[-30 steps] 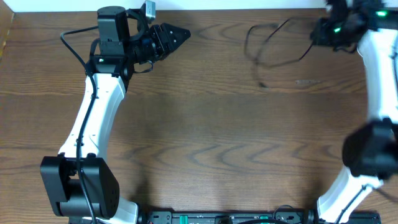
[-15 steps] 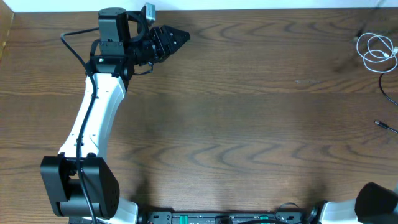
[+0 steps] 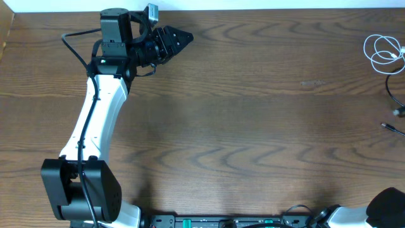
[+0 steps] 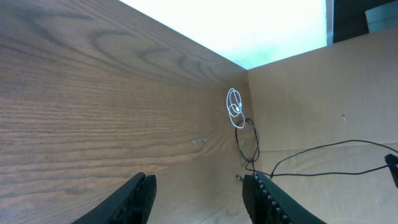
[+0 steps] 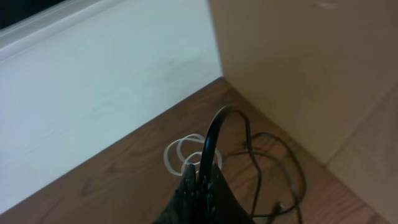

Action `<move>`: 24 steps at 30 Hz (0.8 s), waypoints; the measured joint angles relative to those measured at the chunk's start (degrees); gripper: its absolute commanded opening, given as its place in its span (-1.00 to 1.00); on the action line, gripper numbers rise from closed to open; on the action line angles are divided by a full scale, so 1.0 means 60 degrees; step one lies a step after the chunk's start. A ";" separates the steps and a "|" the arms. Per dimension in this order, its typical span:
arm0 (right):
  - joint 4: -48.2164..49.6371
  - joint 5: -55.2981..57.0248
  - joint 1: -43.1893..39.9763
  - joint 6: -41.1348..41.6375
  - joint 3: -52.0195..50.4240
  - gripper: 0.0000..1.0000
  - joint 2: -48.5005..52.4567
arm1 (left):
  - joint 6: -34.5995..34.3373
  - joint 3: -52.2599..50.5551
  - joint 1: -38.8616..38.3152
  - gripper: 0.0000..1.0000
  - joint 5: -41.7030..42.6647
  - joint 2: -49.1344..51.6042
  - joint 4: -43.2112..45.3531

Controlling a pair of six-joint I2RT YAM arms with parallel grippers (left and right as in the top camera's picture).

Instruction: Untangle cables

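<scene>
left gripper: your left arm reaches toward the far left part of the table. Its jaws are partly open with nothing between them (the wrist view shows only bare wood in the gap).
right gripper: it is outside the overhead view. In its own wrist view the jaws are closed tight and the black cable arches up out of the fingertips, so you have it pinched.
white cable: it lies in a small coil of overlapping loops at the far right edge of the table, close to the cardboard wall. Neither gripper touches it.
rest of the black cable: it trails in loose curves on the wood just beside the white coil, on the near side. You cannot tell from these views whether the two cords touch.
black plug end: it rests on the table at the right edge, nearer you than the white coil and well apart from the left gripper.
</scene>
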 measured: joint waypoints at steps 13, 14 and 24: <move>0.2328 0.0000 -0.0430 0.0091 -0.0015 0.35 0.2867 | 0.0000 0.0000 -0.0178 0.02 -0.0419 0.0000 -0.0007; 0.2441 0.0000 -0.0419 0.0138 -0.0018 0.78 0.3071 | 0.0004 0.0000 -0.0219 0.02 -0.0470 0.0000 -0.0011; 0.1508 -0.0346 0.0138 0.0200 -0.0018 0.98 0.3373 | 0.0306 0.0000 -0.0386 0.02 -0.0696 0.0000 -0.0087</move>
